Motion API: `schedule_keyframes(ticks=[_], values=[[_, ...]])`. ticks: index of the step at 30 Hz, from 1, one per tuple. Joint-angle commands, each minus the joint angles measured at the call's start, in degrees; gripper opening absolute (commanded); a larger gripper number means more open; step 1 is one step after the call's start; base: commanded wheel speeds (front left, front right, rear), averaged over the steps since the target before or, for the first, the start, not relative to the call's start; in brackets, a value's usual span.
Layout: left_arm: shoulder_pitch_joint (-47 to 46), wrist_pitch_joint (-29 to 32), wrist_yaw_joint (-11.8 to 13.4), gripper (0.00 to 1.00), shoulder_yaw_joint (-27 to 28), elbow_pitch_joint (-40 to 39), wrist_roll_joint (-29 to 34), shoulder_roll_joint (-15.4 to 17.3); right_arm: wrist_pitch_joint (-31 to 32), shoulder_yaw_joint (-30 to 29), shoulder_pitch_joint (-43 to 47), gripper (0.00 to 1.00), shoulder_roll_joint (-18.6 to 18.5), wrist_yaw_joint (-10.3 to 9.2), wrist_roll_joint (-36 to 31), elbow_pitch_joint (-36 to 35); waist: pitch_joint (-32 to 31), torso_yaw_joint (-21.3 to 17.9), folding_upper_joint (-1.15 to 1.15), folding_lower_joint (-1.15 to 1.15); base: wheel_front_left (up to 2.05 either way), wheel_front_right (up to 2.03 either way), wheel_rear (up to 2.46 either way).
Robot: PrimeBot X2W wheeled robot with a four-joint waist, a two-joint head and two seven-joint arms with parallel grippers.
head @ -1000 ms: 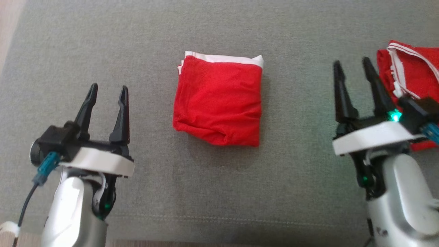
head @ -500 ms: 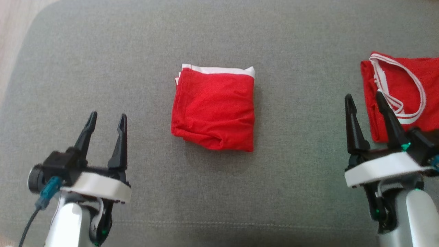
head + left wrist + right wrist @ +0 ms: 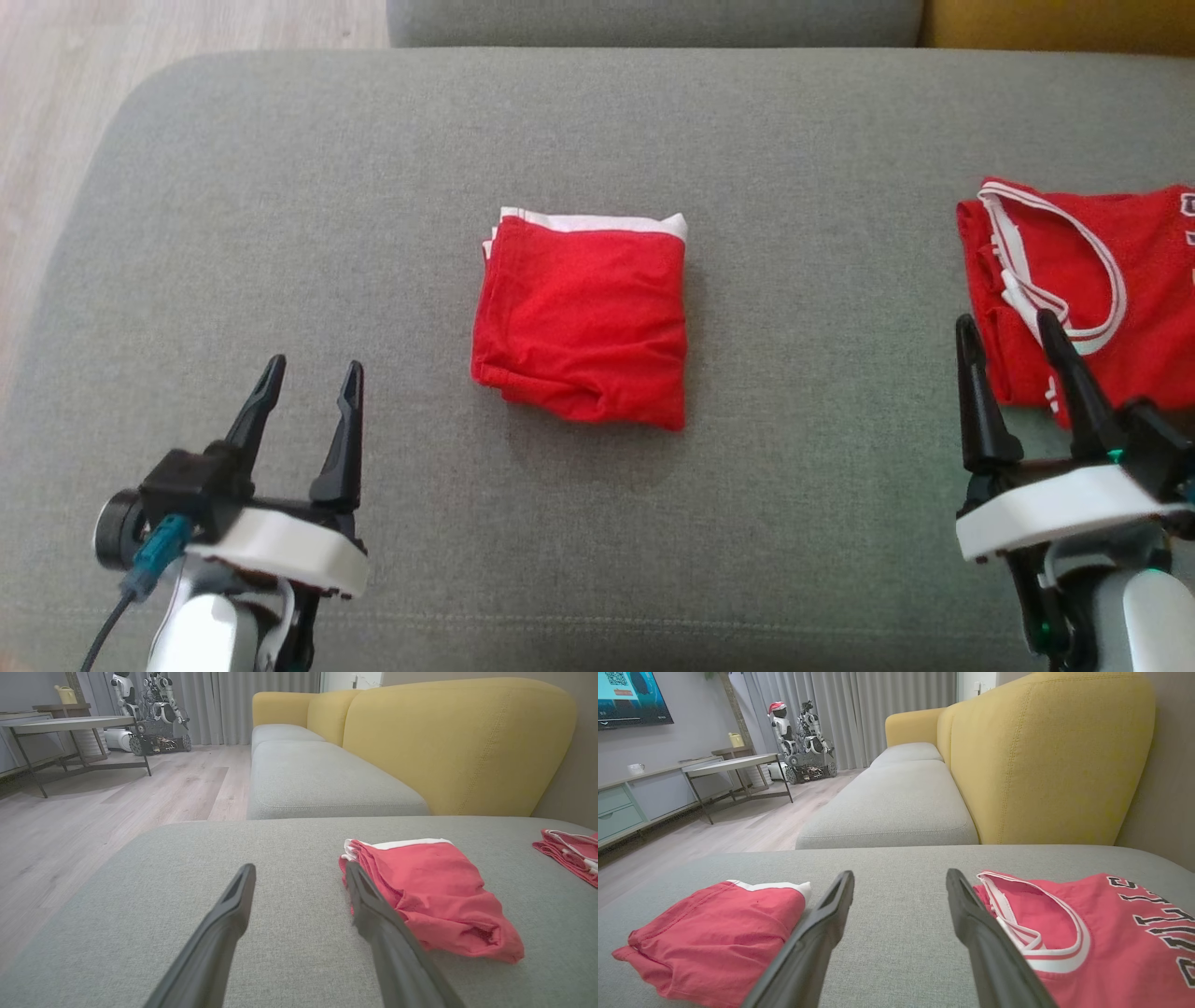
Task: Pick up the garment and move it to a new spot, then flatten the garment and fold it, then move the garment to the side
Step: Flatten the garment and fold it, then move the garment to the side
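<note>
head view: folded red cloth garment with white trim [image 3: 581, 322] lies mid grey fabric cushion [image 3: 280, 187]; left gripper [image 3: 315, 364], right gripper [image 3: 1006, 320] both wide, empty. likely soft, light, unfolds easily; pinch all layers at an edge.

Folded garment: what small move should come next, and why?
Probably bring the left gripper toward the near left edge of the garment. It lies folded on the cushion, untouched. The left and the right gripper are open and clear of it, the left nearer, and a jersey occupies the right side.

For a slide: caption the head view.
Folded red garment on grey cushion, left gripper and right gripper open beside it.
</note>
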Motion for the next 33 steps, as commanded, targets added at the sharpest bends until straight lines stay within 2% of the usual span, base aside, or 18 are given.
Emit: schedule_keyframes(ticks=[1,23,33], values=[[-1.3,0.2,0.5,1.0,1.9,-2.4,0.2,1.5,0.3,1.0,-0.5,1.0,-0.2,-0.04,0.2,-2.7,-0.3,-0.2,0.0,0.0,0.0,0.0,0.0],[-1.5,1.0,1.3,1.0,1.0,-2.9,-0.2,2.5,1.2,1.1,-0.1,1.0,-0.2,-0.04,1.0,-3.5,-1.1,-0.4,0.0,0.0,0.0,0.0,0.0],[-3.7,0.5,1.2,1.0,-0.3,-2.7,-0.3,2.3,2.2,1.7,-1.9,1.0,-0.2,-0.04,0.6,-2.3,0.8,1.6,0.0,0.0,0.0,0.0,0.0]])
